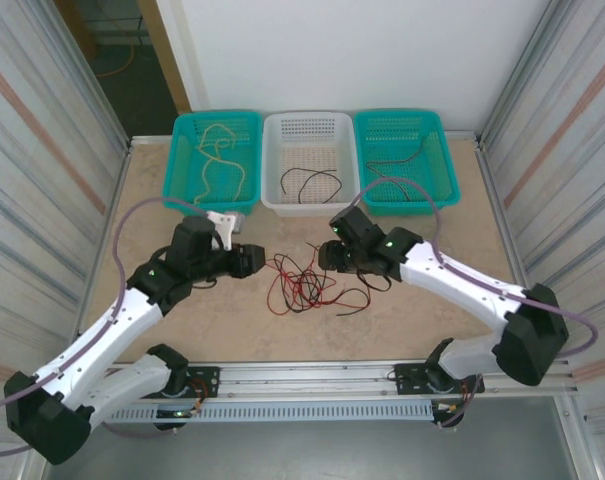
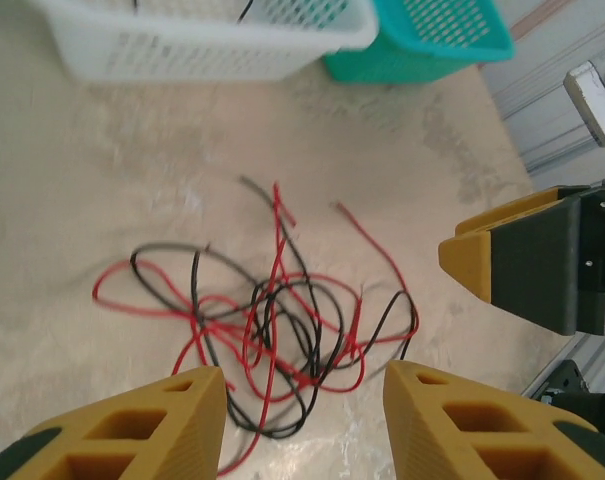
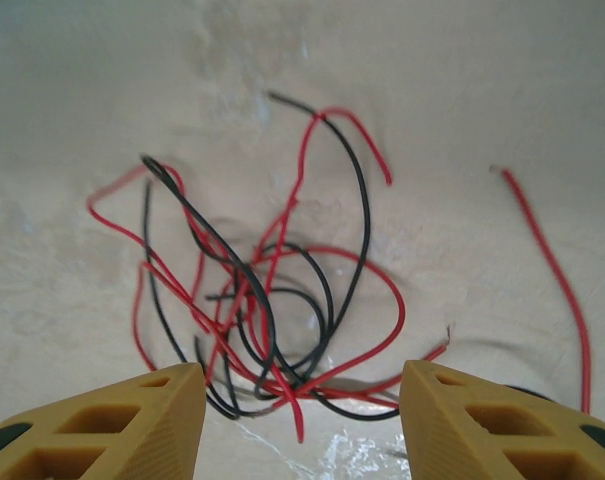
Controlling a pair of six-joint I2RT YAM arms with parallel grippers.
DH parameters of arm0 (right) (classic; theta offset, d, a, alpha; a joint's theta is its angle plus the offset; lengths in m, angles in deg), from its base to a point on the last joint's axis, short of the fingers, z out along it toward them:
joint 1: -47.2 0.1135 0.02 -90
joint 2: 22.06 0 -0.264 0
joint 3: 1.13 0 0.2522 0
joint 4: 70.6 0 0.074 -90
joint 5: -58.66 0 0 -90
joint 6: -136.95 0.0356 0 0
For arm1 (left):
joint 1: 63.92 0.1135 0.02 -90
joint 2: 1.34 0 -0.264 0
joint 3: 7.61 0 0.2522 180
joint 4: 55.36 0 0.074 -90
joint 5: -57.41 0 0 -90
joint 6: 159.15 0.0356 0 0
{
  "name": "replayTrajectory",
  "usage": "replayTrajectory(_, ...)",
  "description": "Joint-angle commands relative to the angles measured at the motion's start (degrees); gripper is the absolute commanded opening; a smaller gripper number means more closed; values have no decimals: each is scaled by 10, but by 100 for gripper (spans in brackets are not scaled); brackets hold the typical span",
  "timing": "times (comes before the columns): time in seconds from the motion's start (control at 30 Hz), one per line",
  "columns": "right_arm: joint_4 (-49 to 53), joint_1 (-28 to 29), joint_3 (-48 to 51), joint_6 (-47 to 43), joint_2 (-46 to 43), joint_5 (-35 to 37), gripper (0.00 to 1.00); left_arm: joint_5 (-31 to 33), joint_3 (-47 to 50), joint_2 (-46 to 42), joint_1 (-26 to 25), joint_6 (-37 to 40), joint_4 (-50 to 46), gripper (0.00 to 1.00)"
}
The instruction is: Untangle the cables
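A tangle of red and black cables (image 1: 302, 283) lies on the tabletop between the two arms. The same cables (image 2: 272, 320) sit just ahead of my left gripper (image 2: 304, 420), whose yellow fingers stand apart with nothing between them. My right gripper (image 3: 302, 420) hovers over the cables (image 3: 267, 310) from the other side, also open and empty. From above, the left gripper (image 1: 265, 259) is at the tangle's left edge and the right gripper (image 1: 324, 256) at its upper right. A loose red cable (image 3: 552, 270) trails off at the right.
Three baskets line the back edge: a teal basket (image 1: 182, 185) with a tan cable (image 1: 217, 165), a white basket (image 1: 272, 195) with a black cable, and a teal basket (image 1: 447, 185) with a dark cable (image 1: 407, 158). Metal walls flank both sides.
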Motion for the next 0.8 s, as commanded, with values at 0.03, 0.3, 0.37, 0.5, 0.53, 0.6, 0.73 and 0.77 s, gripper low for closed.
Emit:
replayTrajectory(0.03,-10,18,-5,10,48,-22,53,1,15,1,1,-50,35,47)
replayTrajectory(0.3,71,21,-17,51,53,92,50,0,5,64,-1,-39,25,46)
replayTrajectory(0.37,81,6,11,70,29,96,51,-4,6,73,-2,-39,33,47)
replayTrajectory(0.5,84,-28,61,88,2,77,51,-12,2,90,-3,-32,49,46)
replayTrajectory(0.53,88,-37,67,86,-1,81,51,-13,1,94,-3,-30,51,46)
replayTrajectory(0.6,95,-60,76,71,-8,100,51,-14,-1,101,-5,-24,55,46)
replayTrajectory(0.73,60,-118,81,20,17,40,48,-27,-5,101,-7,-23,50,46)
replayTrajectory(0.77,71,-121,71,16,30,43,44,-31,-7,97,-7,-24,47,46)
